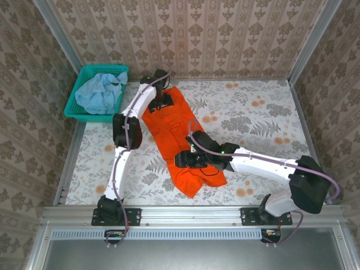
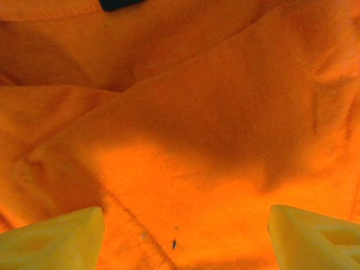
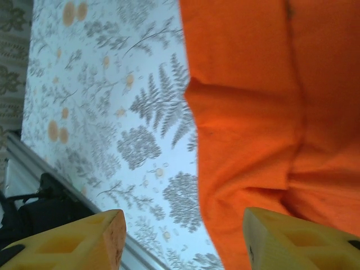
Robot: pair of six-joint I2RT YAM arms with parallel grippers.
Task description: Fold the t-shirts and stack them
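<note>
The flat surface (image 1: 270, 112), covered in a pale cloth printed with grey ferns and orange flowers, carries everything. The plain bright orange short-sleeved cloth t-shirt (image 1: 174, 132) lies on it as a long rumpled strip, running from near the far edge, left of centre, slantwise down toward the middle of the near edge. The teal plastic mesh basket (image 1: 76, 109) sits at the far left corner. The pale sky-blue cloth t-shirt (image 1: 98, 93) is crumpled inside the basket (not folded, just bunched).

The left gripper (image 1: 163, 101) hangs over the far end of the orange t-shirt. In the left wrist view its yellow fingers (image 2: 62, 236) stand wide apart with creased orange cloth (image 2: 214, 112) beneath them and nothing pinched.

The right gripper (image 1: 183, 158) is over the near end of the same shirt. In the right wrist view its fingers (image 3: 292, 242) are spread, straddling the shirt's edge (image 3: 253, 84): one over bare surface, the other over orange cloth (whether they touch the cloth cannot be told).
</note>
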